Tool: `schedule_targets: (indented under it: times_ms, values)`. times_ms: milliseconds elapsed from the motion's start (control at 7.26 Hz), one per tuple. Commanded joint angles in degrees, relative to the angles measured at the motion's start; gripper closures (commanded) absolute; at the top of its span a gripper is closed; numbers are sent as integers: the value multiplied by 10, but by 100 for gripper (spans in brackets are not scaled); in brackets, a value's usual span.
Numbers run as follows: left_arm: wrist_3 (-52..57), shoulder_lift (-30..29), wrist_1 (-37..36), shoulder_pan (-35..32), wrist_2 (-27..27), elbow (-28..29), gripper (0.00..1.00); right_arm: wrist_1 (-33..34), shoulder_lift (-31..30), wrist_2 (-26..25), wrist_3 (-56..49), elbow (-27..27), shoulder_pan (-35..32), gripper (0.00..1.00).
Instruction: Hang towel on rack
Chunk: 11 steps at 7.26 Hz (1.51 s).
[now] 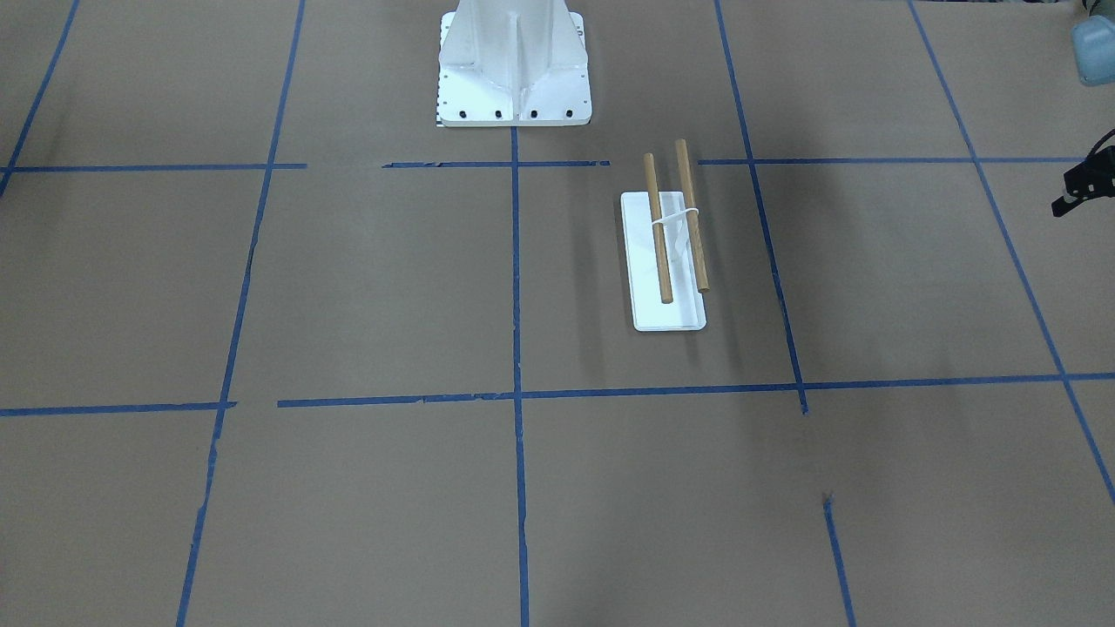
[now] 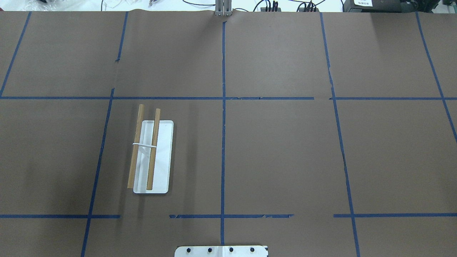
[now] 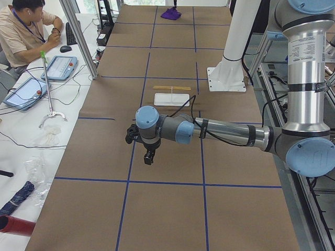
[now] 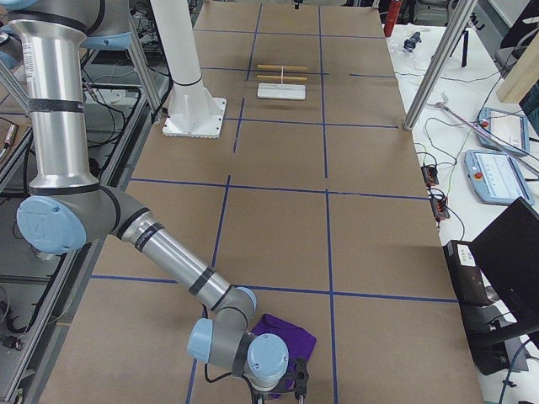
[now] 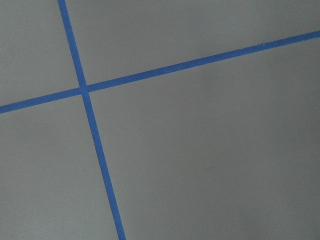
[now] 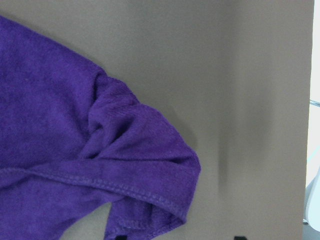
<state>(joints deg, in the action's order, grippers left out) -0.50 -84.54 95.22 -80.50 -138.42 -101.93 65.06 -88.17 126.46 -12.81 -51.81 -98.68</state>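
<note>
At the table's right end, the right gripper point(image 4: 299, 383) is hanging low over the towel point(image 6: 75, 150), and the lower frame edge of the right-side view is cutting it off. In its wrist view only two dark fingertips point(image 6: 239, 237) are peeking in at the bottom. They are standing wide apart and gripping nothing. The right arm is dropping from its upright silver column, bending at the elbow and slanting down to the cloth. The wrist is hiding part of the towel in the side view. The towel is lying rumpled on the brown paper table point(image 2: 285, 150), deep purple and nappy, with one corner folding over along a stitched hem.

Farther along, the white bolted pedestal point(image 1: 514, 78) is standing at the robot's edge. Beyond it the rack point(image 2: 160, 160) is sitting on the left half, well apart from the towel. A white crosspiece is joining its two parallel wooden dowels over a flat white base.

Farthest, the left arm is stretching nearly level, with its wrist turning the left gripper point(image 3: 148, 156) downward above the blue tape point(image 5: 95, 145). The gripper is showing small and dark, so I cannot tell how its jaws are standing.
</note>
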Motion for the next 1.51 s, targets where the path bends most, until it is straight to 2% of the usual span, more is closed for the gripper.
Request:
schedule_targets:
  times_ms: [0, 826, 1101, 1239, 1377]
  values:
    - [1, 0, 0, 0, 0, 0, 0, -1, 12, -2, 2, 16, 3, 23]
    - [1, 0, 0, 0, 0, -1, 0, 0, 28, -6, 4, 28, 34, 27]
    - [1, 1, 0, -1, 0, -2, 0, 0, 30, -8, 4, 28, 49, 33]
    - [1, 3, 0, -1, 0, -2, 0, 0, 31, -9, 4, 28, 49, 58]
    - [1, 3, 0, -1, 0, -3, 0, 0, 30, -10, 3, 28, 49, 98]
